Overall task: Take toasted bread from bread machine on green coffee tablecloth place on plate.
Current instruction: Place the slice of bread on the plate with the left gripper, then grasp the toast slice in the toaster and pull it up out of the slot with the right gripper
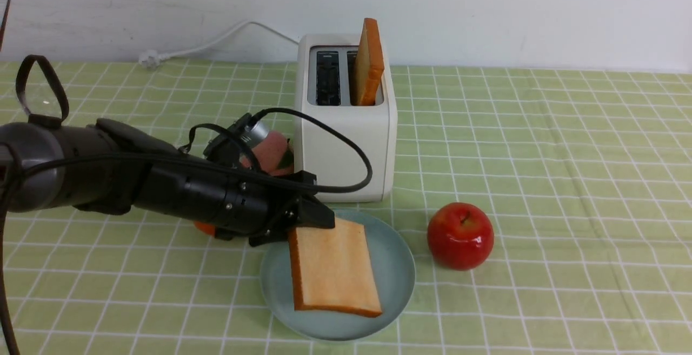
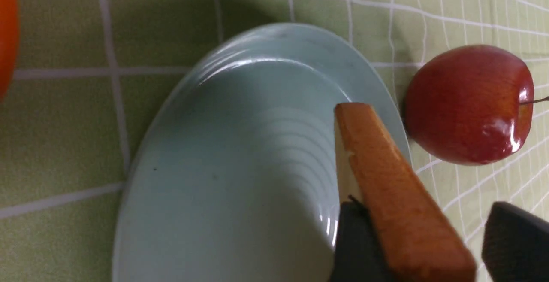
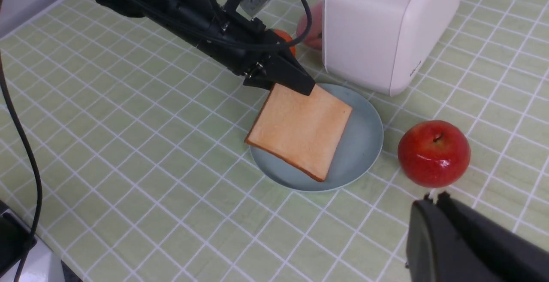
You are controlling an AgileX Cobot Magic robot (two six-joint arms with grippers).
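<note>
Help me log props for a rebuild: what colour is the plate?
Plain pale blue plate; shows best in the right wrist view.

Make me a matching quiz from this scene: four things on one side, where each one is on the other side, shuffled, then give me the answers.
Things:
1. toast slice at the left gripper
2. second toast slice
3. red apple
4. white power cord

Places:
A. on the cloth, right of the plate
B. standing upright in the right slot of the toaster
C. on the cloth behind the toaster, running off to the left
D. over the plate

Pairs: 1-D, 2-B, 3-A, 4-C
</note>
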